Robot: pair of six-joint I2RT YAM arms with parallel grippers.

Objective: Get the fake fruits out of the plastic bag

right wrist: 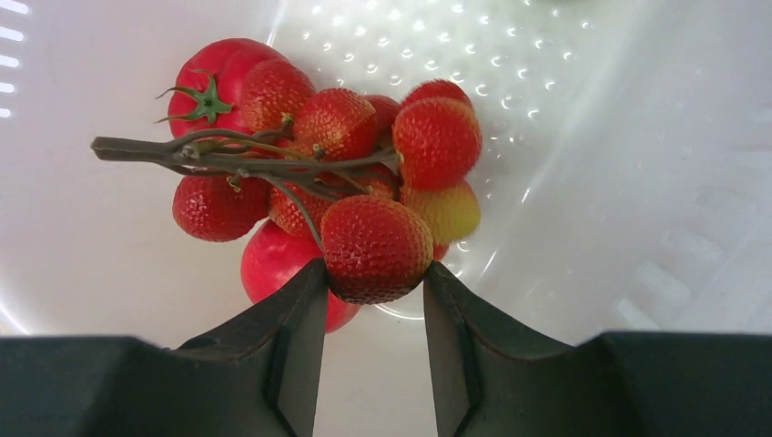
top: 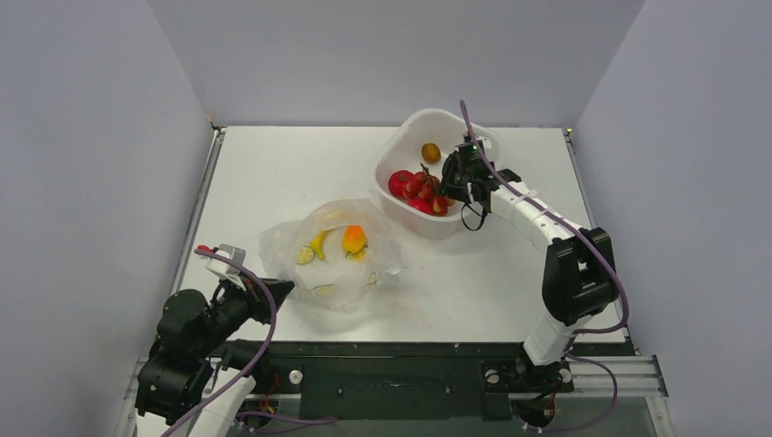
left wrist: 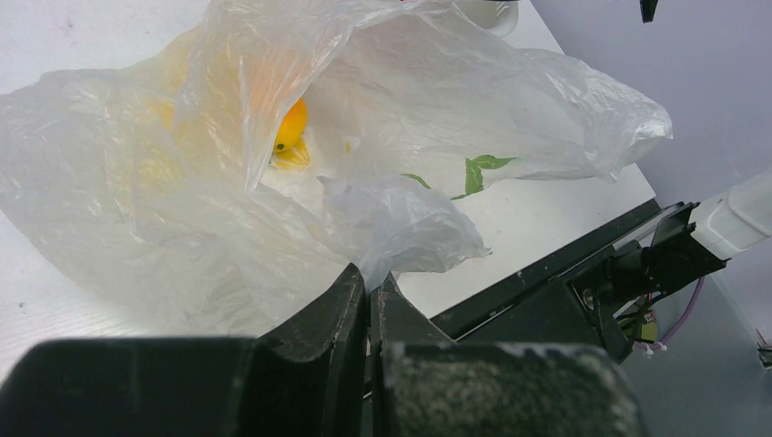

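We note left fingers point(left wrist: 357, 305) closed, pinching the near edge of the plastic bag point(left wrist: 137, 182) on the desk point(top: 273, 164); orange fruit point(top: 354, 239) inside. Right fingers point(right wrist: 296, 319) half-open, clasping a berry of the red bunch point(right wrist: 364, 164) in the tub point(top: 428, 114).

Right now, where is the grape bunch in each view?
Top external: the bunch lies in the tub, right of centre.
Left wrist: not in it; only the bag shows.
Right wrist: centre, with its lowest berry between the fingers of the right gripper.
Shared landmark: the white tub, in the top and right wrist views.
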